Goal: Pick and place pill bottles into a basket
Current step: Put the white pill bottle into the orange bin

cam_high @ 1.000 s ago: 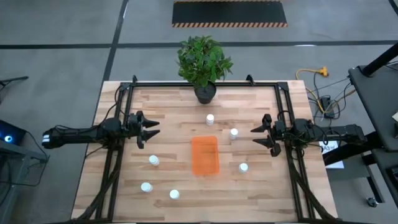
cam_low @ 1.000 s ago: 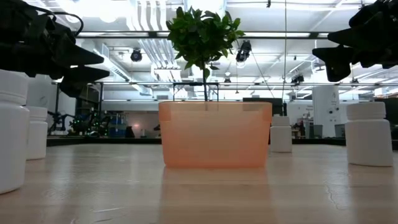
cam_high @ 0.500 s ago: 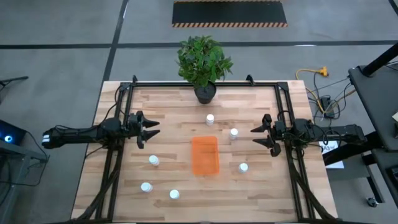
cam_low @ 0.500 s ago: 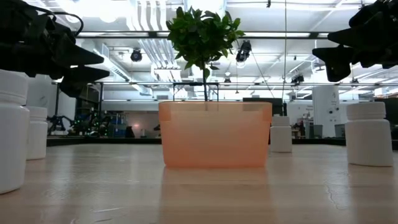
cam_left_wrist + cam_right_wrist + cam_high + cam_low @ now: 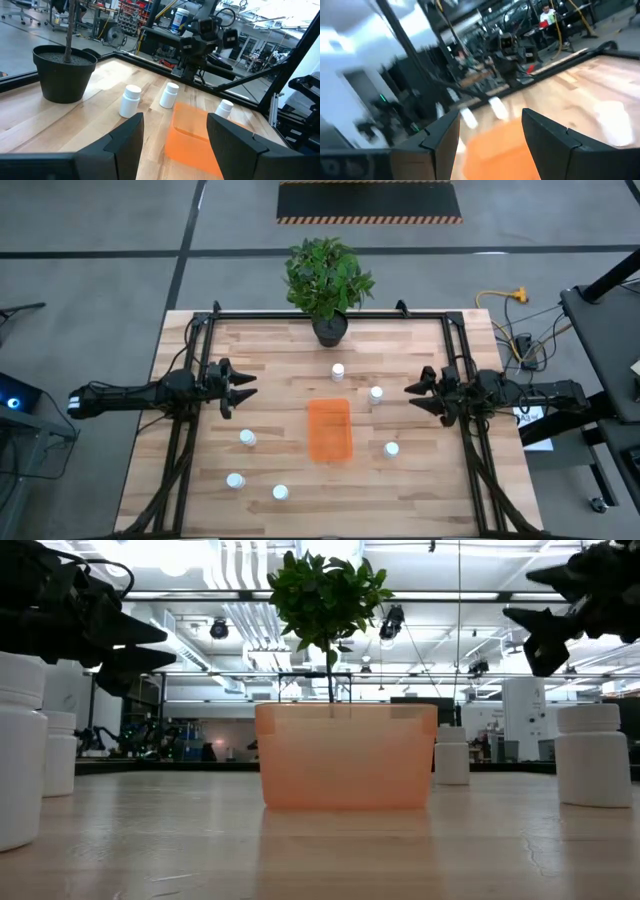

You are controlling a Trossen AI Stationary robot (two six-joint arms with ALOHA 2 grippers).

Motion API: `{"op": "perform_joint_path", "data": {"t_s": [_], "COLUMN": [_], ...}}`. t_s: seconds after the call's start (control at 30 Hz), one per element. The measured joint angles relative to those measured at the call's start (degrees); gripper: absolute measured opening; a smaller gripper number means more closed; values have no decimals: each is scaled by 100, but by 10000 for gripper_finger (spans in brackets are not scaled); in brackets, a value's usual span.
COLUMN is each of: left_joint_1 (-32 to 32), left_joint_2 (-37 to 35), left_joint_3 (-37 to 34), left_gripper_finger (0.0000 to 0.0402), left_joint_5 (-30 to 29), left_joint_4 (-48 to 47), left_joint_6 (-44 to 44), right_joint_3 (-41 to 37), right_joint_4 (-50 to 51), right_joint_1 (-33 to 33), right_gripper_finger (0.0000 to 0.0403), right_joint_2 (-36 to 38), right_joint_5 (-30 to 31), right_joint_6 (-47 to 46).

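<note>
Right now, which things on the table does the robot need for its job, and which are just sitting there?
For the job:
- six white pill bottles
- orange basket
- left gripper and right gripper, both open

Just sitting there:
- potted plant

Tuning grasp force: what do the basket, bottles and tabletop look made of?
Basket: likely thin plastic, orange and translucent, since light glows through its wall. Pill bottles: seemingly opaque white plastic with a matte finish. Table: wood, with visible plank grain and a light sheen.
</note>
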State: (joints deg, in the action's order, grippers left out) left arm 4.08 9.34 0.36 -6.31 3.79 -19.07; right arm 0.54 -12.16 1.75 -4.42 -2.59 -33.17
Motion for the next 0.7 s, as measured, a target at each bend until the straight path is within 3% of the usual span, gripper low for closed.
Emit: {"op": "perform_joint_path", "data": {"t_s": [0.37,0.53,0.7], "left_joint_1": [2,0,2], "left_joint_2": [0,0,0], "left_joint_3": [0,0,0], "left_gripper_finger": [200,200,200], "left_joint_5": [2,2,2], "left_joint_4": [2,2,2], "left_joint_6": [0,0,0], "right_joint_3": [0,0,112], "right_joint_4": [-2716,-4298,-5694], "right_joint_1": [0,1,1], "right_gripper_finger": [203,203,203], "right_joint_2": [-16,-16,-14], "right_joint_5": [1608,1639,1410], "right_joint_6": [-717,-665,113]}}
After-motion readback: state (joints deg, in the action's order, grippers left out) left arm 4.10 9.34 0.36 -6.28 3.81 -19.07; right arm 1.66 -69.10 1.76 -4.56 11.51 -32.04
